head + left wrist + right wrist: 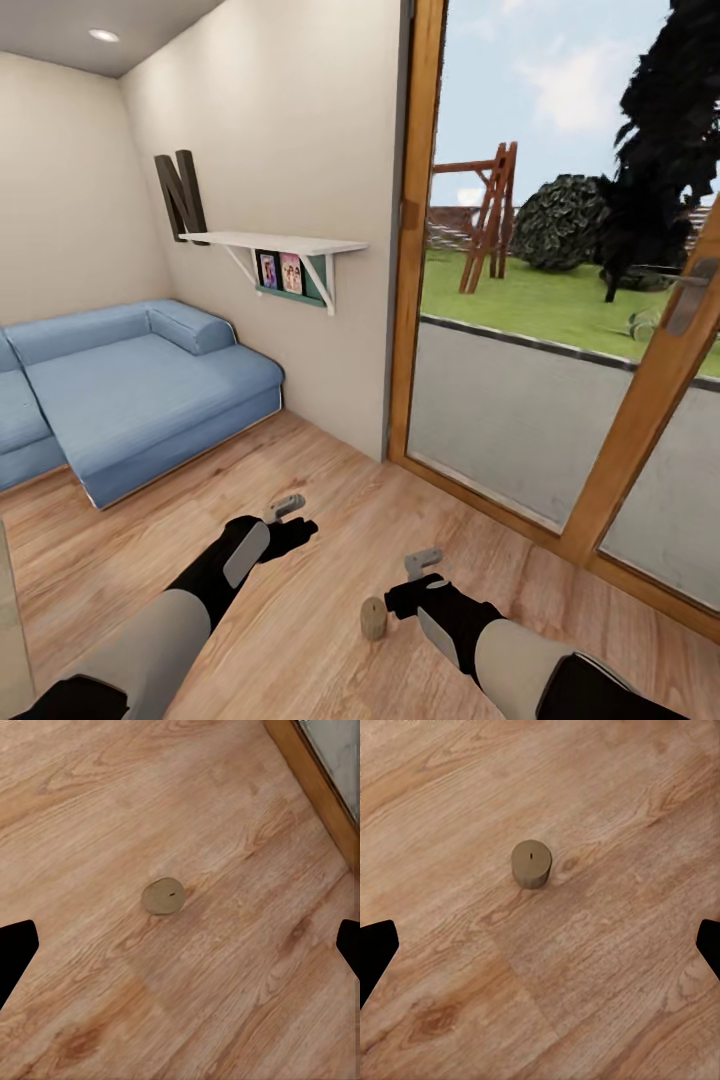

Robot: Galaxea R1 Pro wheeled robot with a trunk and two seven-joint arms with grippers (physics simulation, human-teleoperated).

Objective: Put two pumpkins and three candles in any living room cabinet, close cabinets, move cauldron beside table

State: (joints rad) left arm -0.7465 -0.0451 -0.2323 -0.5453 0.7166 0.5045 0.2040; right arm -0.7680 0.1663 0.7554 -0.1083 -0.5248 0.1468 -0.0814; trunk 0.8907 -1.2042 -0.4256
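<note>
**Lone candle on open floor, both arms hanging above it**

The robot is facing a room corner: a blue sofa (130, 390) is sitting at ten o'clock in the head view, a white wall shelf (275, 243) at twelve, and a glass door with a wooden frame (640, 400) is filling the side from one to four o'clock. The wooden floor (330, 480) is spreading beneath both arms.

The left gripper (290, 520) is hanging at about six o'clock and the right gripper (420, 575) at about five. In each wrist view the dark fingertips are sitting at opposite edges, so both are standing wide and holding nothing.

The candle (373, 618) is standing upright on the floor, just beside the right gripper at its eight o'clock. It is appearing near the middle of the right wrist view (531, 863) and the left wrist view (163, 895).

The likely trouble: a descending finger clipping the stubby cylinder and tipping it, letting it roll away. Both arms going for it together could also be colliding.
</note>
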